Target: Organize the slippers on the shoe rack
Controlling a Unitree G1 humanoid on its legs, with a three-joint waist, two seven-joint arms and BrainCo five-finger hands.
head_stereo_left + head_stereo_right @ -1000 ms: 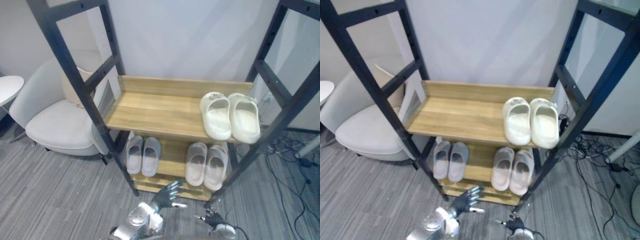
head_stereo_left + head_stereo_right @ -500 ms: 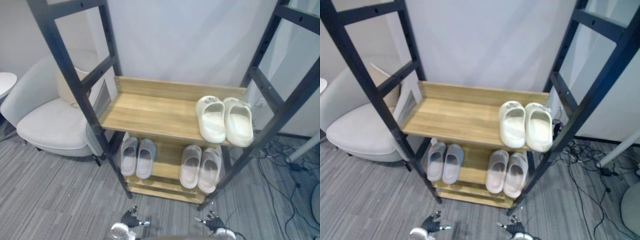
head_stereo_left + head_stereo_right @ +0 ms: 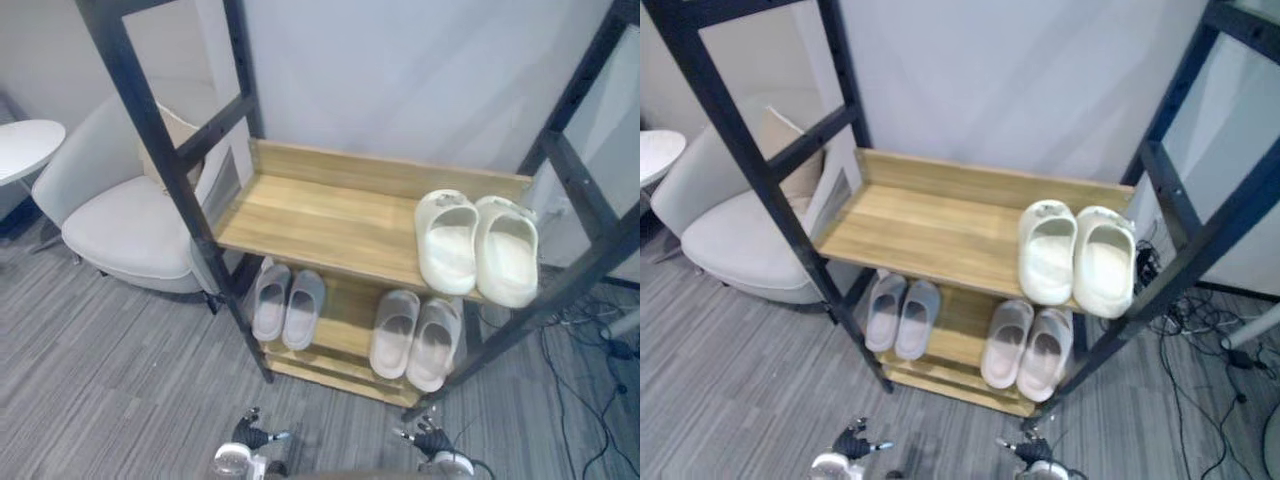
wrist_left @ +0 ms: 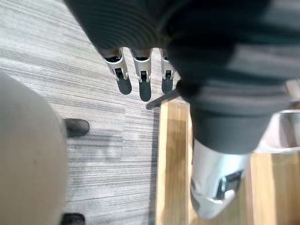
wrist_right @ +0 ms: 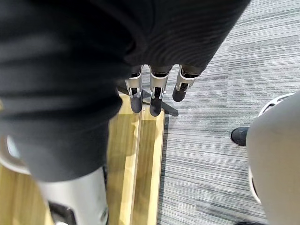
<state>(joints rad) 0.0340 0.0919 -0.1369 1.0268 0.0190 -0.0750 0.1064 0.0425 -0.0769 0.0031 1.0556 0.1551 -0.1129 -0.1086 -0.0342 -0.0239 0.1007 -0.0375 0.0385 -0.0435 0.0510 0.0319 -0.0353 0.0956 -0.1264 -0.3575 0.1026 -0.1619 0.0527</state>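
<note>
1. The left hand (image 3: 252, 432) and right hand (image 3: 430, 438) sit low in the left eye view. Both are partly cut off by the bottom edge, over the grey streaked carpet (image 3: 110, 370) in front of the shoe rack (image 3: 165, 150). They are too small here to read the fingers.
2. In the same view, the rack is a black metal frame with pale wooden shelves. A chunky, rounded pair of cream slippers (image 3: 475, 245) lies at the right end of the upper shelf (image 3: 320, 215), side by side and touching. On the lower shelf (image 3: 345, 320) are the grey slippers (image 3: 287, 305) at the left and the beige slippers (image 3: 418, 335) at the right. The far ends of both pairs show just below the upper shelf.
3. In the right eye view, a white armchair (image 3: 730, 235) with a smooth curved shell stands beside the rack's left side, crossed by a frame post. A tan cushion (image 3: 790, 150) on it is partly hidden behind that post. A round table (image 3: 658, 155) is cut off at the edge.
4. In the left wrist view, the left hand's fingers (image 4: 140, 79) are straight and the thumb is apart — open, holding nothing. Past them lie carpet and pale wooden slats (image 4: 171, 164).
5. In the right wrist view, the right hand's fingers (image 5: 157, 93) are likewise straight and empty above the slats and ribbed carpet.
</note>
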